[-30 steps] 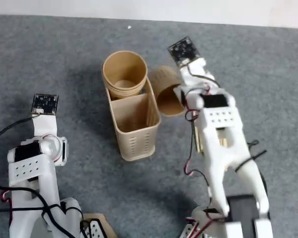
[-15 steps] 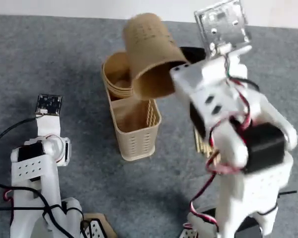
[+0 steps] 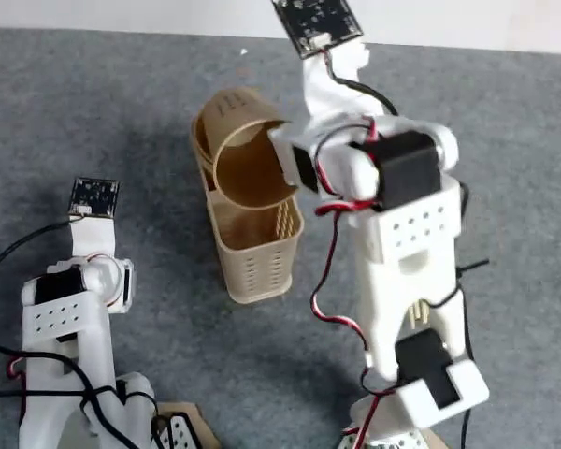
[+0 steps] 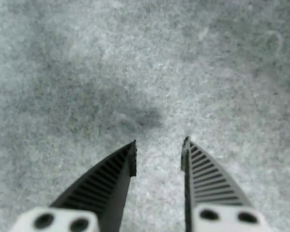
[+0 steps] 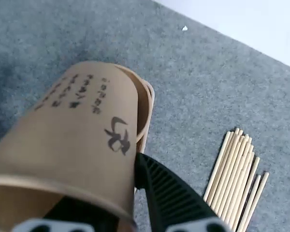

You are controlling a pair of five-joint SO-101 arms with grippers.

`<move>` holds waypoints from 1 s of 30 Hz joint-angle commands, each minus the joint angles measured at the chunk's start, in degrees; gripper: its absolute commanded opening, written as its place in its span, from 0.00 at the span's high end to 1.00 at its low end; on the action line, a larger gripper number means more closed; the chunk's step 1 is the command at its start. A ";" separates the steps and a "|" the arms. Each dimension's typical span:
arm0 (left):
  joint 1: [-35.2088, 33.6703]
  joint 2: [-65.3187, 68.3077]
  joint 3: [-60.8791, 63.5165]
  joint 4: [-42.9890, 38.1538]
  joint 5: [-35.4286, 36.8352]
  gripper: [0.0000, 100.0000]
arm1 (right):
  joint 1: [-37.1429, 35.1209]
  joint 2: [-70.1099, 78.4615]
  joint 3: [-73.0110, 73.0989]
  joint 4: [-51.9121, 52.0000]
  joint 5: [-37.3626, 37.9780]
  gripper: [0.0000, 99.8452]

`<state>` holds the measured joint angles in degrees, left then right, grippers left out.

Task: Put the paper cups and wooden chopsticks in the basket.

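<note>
My right gripper (image 5: 106, 193) is shut on a brown paper cup (image 5: 72, 140) at its rim and holds it tilted in the air. In the high view this cup (image 3: 252, 164) hangs over the far end of the tan basket (image 3: 257, 267), just above a stack of paper cups (image 3: 204, 140) that stands in the basket's far compartment. The near compartment looks empty. A bundle of wooden chopsticks (image 5: 237, 169) lies on the grey mat to the right of the basket, mostly under the right arm in the high view. My left gripper (image 4: 158, 150) is open over bare mat at the left.
Grey mat (image 3: 122, 94) covers the table. The left arm (image 3: 70, 309) stands at the near left, well away from the basket. A pale strip (image 3: 505, 23) runs along the far edge of the mat.
The right arm has lifted the cup from the mat beside the basket and swung it up over the basket's far end. The left arm has not moved.
</note>
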<state>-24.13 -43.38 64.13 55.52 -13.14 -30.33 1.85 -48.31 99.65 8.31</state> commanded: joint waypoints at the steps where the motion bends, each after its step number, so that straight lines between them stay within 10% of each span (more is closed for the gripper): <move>1: 0.84 -1.10 -0.22 -0.79 0.53 0.82 | -0.31 0.75 -1.80 0.66 -0.62 0.99; 30: 1.71 -1.27 0.48 -0.79 0.53 0.82 | -1.19 8.31 11.21 -25.36 -0.26 0.83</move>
<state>-23.08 -43.38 64.92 55.52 -13.14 -31.30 9.32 -40.31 73.80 8.31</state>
